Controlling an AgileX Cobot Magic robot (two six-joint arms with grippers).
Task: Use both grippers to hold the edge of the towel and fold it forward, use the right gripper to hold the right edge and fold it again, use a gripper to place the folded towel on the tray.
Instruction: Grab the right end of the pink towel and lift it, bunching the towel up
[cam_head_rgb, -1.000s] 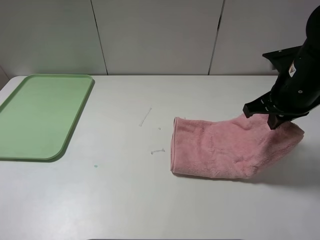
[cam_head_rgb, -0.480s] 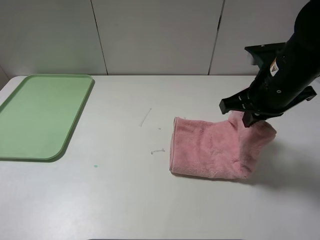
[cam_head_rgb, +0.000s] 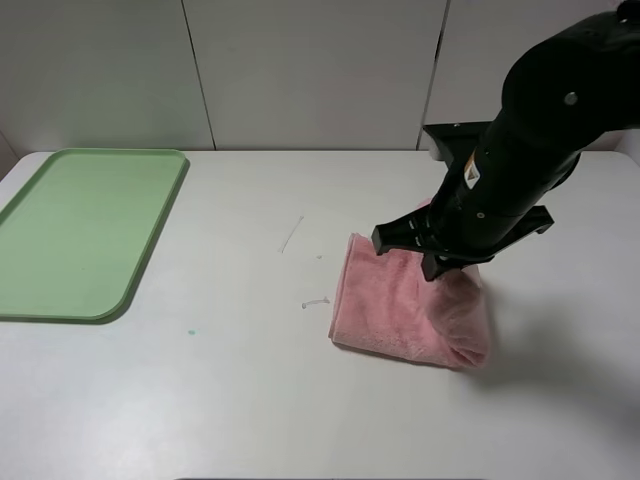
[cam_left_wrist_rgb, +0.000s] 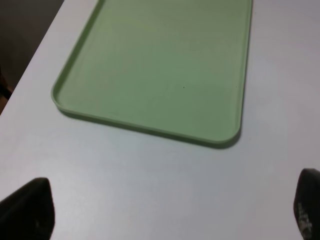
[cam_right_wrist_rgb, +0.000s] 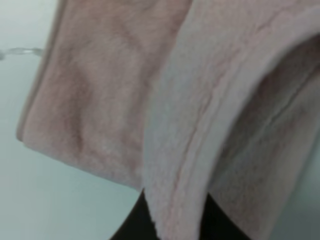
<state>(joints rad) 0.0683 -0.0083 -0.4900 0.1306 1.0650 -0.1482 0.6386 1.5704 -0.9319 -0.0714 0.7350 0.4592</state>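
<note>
1. Lying on the table (cam_head_rgb: 250, 400) at about 4 o'clock from its middle in the exterior high view, the pink towel (cam_head_rgb: 395, 305) is seen as a doubled-over strip, so the first fold forward is judged done
2. Its right edge is held up over the lower layer and turned toward 9 o'clock, with a rounded bulge of cloth at the towel's 4 o'clock corner; the second fold is judged under way but not laid flat
3. The right gripper (cam_head_rgb: 433, 266) is clamped on that edge: in the right wrist view the hem of the towel (cam_right_wrist_rgb: 170, 150) is pinched between two dark fingers (cam_right_wrist_rgb: 132, 230), and the lower layer is spread beneath it
4. The held edge is not yet let go and does not lie at the towel's 9 o'clock side, so about half of this fold is judged left
5. The green tray (cam_head_rgb: 150, 250) is set at 9 o'clock on the table, well apart from the towel, and no towel is on it; the placing step is judged not begun
6. The left gripper (cam_left_wrist_rgb: 167, 212) is not seen in the exterior high view; in the left wrist view its fingers (cam_left_wrist_rgb: 25, 212) are held wide apart with nothing between them, above bare table near a short rim of the tray (cam_left_wrist_rgb: 150, 75)
7. Left to be done, as judged: the edge laid down and released, the folded towel gripped again, carried toward 9 o'clock and set on the tray
</note>
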